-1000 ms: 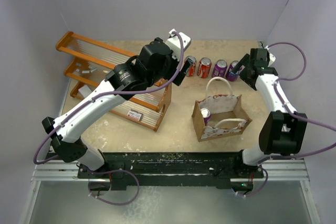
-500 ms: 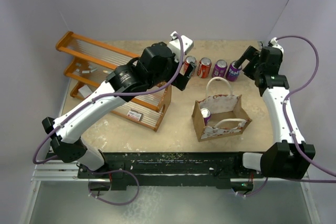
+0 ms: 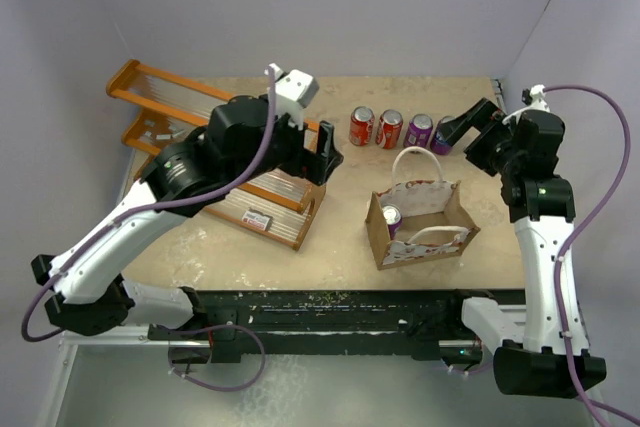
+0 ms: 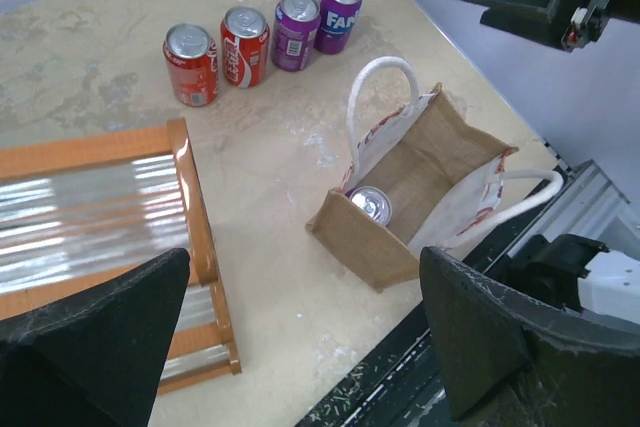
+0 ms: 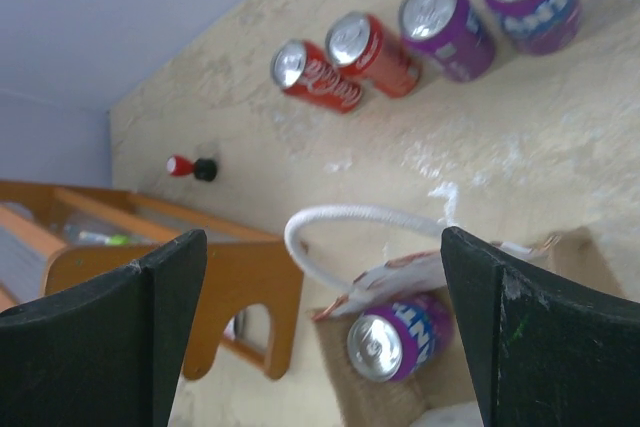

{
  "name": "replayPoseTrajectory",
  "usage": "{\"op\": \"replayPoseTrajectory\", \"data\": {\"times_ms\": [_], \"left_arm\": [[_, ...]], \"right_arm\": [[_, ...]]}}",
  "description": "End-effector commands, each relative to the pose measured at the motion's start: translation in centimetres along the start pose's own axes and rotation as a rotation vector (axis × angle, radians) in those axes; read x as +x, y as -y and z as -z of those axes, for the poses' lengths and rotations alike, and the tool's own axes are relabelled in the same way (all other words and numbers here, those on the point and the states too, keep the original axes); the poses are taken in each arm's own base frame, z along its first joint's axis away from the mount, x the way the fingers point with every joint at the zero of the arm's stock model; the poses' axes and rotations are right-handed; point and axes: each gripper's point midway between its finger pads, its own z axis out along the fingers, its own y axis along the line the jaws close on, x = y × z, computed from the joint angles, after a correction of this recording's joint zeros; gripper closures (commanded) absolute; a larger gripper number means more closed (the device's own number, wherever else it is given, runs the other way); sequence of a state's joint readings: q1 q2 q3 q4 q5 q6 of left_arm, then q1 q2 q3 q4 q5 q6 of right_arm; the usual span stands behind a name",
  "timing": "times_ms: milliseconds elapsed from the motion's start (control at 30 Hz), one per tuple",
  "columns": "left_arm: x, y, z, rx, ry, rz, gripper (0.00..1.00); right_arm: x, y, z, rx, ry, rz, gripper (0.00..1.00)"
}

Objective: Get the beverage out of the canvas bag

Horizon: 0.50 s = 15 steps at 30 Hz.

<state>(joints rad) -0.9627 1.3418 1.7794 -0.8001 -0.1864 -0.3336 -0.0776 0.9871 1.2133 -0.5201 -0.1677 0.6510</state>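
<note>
The canvas bag (image 3: 379,238) stands open on the table right of centre, its two white loop handles up. One purple beverage can (image 3: 391,216) stands upright in its left end. The bag (image 4: 372,250) and can (image 4: 369,204) also show in the left wrist view, and the bag (image 5: 358,394) and can (image 5: 394,338) in the right wrist view. My left gripper (image 3: 326,153) is open and empty, high over the rack's right end, left of the bag (image 4: 305,259). My right gripper (image 3: 458,127) is open and empty, high near the purple cans behind the bag.
Two red cans (image 3: 375,128) and two purple cans (image 3: 431,132) stand in a row behind the bag. An orange wooden rack (image 3: 150,83) with clear shelves fills the left of the table. A small red and black thing (image 5: 190,166) lies near the rack. White walls close in the back and the sides.
My left gripper has drawn back from the row of cans to over the rack end. My right arm has risen, its gripper still near the purple cans.
</note>
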Motion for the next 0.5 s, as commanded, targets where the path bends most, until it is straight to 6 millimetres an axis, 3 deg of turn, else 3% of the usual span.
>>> {"op": "replayPoseTrajectory", "data": {"times_ms": [0, 100, 300, 467], "left_arm": [[0.0, -0.2, 2.1, -0.003, 0.038, 0.110, 0.01], [0.2, -0.5, 2.7, -0.004, 0.039, 0.104, 0.01], [1.9, -0.7, 2.8, -0.001, 0.009, 0.112, 0.01], [1.3, -0.7, 4.8, 0.005, 0.003, 0.125, 0.01]], "right_arm": [[2.5, -1.9, 1.7, -0.070, -0.142, -0.091, 0.00], [4.3, -1.7, 2.0, -0.055, -0.222, -0.118, 0.00], [9.6, -1.3, 1.8, 0.005, -0.354, -0.158, 0.00], [14.5, 0.3, 0.7, 0.123, -0.472, -0.236, 0.00]]}}
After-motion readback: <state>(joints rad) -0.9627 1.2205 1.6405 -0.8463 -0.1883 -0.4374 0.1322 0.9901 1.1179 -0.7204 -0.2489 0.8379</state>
